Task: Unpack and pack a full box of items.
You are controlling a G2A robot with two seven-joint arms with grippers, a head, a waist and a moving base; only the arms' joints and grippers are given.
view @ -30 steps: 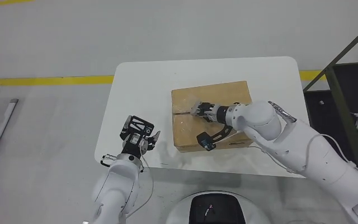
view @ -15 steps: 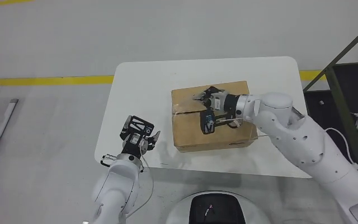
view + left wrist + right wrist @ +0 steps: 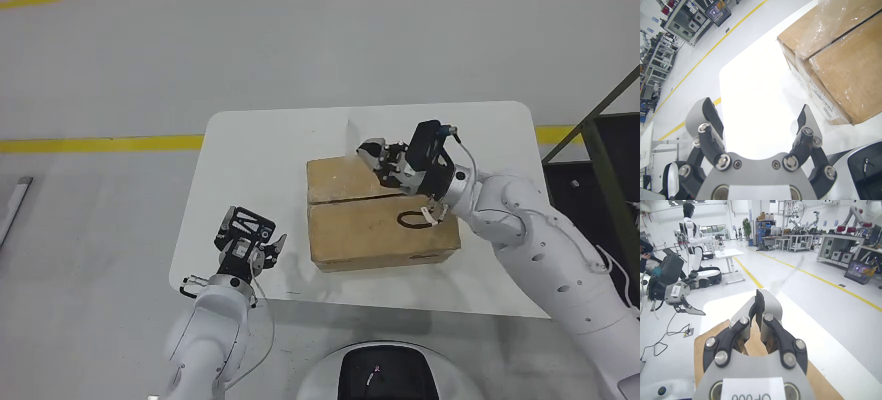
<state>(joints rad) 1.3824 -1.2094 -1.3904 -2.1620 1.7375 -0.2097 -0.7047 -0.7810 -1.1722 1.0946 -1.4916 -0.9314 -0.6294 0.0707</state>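
A brown cardboard box (image 3: 380, 215) sits on the white table (image 3: 270, 160), its top flaps meeting at a seam. My right gripper (image 3: 368, 152) hovers over the middle of the box's far edge, shut on a strip of clear tape (image 3: 352, 135). From the closed fingertips (image 3: 758, 296) the tape (image 3: 789, 275) stretches away, thin and blurred. Loose clear film (image 3: 821, 24) stands crinkled over the box (image 3: 838, 56) at the seam. My left gripper (image 3: 247, 235) holds near the table's front left edge, open, with nothing between its pads (image 3: 711, 113).
A dark metal frame (image 3: 600, 140) stands off the table's right side. Bare white tabletop lies left of the box and along the far edge. A yellow floor line (image 3: 100, 143) runs behind the table.
My right gripper has gone from the left part of the seam to the middle of the box's far edge and risen, pulling the tape strip up with it. The left arm has stayed put.
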